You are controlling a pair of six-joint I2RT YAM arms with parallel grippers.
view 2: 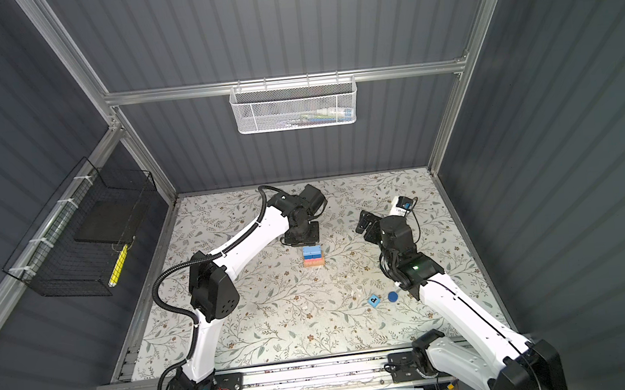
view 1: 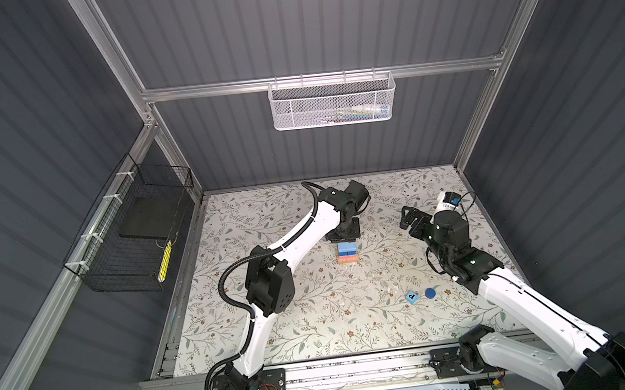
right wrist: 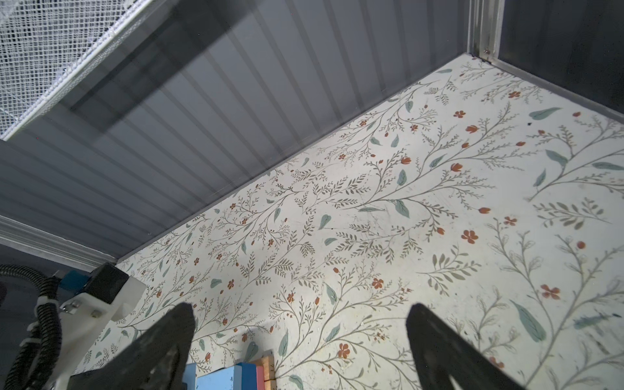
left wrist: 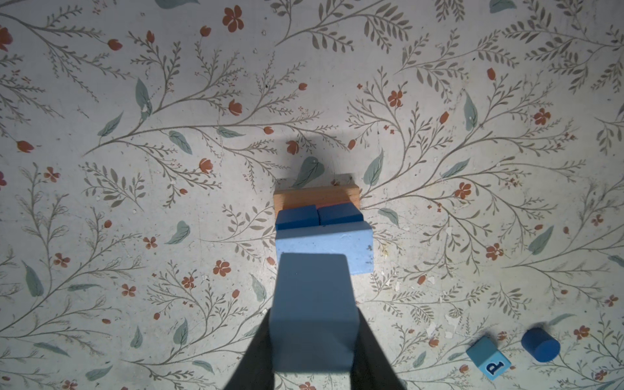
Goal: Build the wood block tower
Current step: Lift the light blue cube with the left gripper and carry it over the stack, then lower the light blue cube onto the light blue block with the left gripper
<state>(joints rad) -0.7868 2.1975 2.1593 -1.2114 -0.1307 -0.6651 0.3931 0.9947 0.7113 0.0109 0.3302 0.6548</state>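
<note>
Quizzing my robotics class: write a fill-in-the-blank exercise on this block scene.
1. The left gripper is shut on a light ____ block.
2. In the tower, the lowest layer is a ____ bar.
3. The fingers of the right gripper stand ____, holding nothing.
Answers: blue; tan; open.

mesh basket (view 1: 313,102), wire basket (view 1: 123,278), floral tabletop (view 1: 334,319)

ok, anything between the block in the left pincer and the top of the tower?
Nothing visible. The left pincer holds the light blue block close to the tower, and the top bar is bare. The lettered cube and dark blue cylinder lie aside. The right pincer is open.
</note>
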